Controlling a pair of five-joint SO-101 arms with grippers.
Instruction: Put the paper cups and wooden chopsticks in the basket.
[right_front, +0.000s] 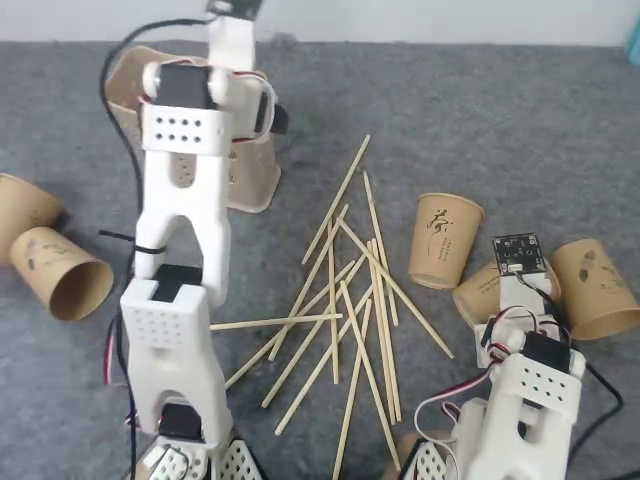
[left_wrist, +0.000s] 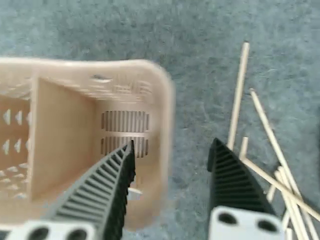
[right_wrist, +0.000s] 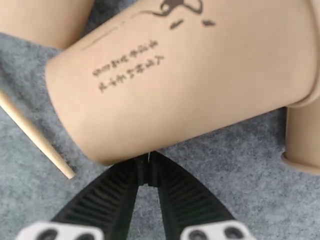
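**Basket bare inside, cups and chopsticks out on the carpet**

Basket (right_front: 255, 180) upright at the far left, under the outstretched left arm (right_front: 185, 200). Inside, in sight, just slotted walls and floor. Two cups (right_front: 65, 272) on their sides well left of it. Three more cups (right_front: 445, 240) lying in a cluster on the right. Chopsticks (right_front: 345, 300) scattered between the two groups, crossing one another.

Left gripper (left_wrist: 173, 145) above the basket's rim (left_wrist: 150, 75), jaws wide. One finger over the inside, the other outside over the carpet (left_wrist: 200, 40).

Right arm (right_front: 530, 395) low at the near right. Right gripper (right_wrist: 149, 157) with jaws pressed together on nothing, tips right at the side of a lying cup (right_wrist: 185, 75). Contact impossible to tell.
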